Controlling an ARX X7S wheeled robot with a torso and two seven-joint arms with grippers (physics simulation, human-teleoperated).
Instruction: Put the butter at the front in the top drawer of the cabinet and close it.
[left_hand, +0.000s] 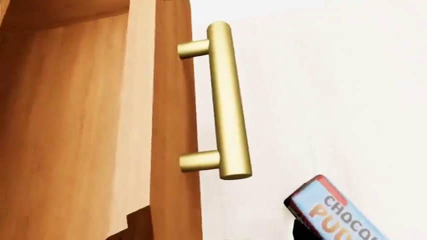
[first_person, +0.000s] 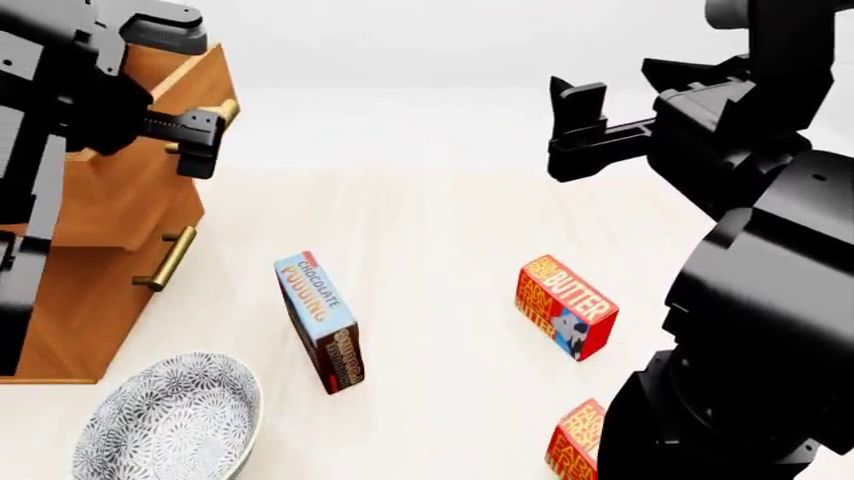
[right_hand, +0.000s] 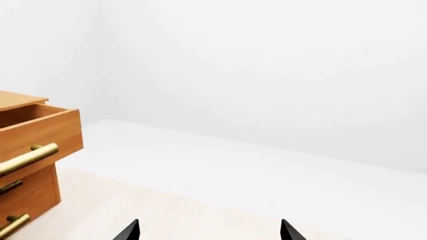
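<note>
White tabletop: butter (first_person: 567, 305) below raised right claw (first_person: 577, 125).

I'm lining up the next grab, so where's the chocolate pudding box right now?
In the head view, the chocolate pudding box stands on the table left of centre, between the cabinet and the nearer-centre butter, just beyond the patterned bowl.

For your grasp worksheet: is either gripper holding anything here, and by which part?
Nothing is held. The right gripper is open in mid-air; the left gripper is open near the top drawer's handle, not gripping it.

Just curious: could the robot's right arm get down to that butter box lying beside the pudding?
Probably yes. The right tool hangs open and empty above the butter, and bare table lies around the carton; the pudding box sits well aside.
</note>
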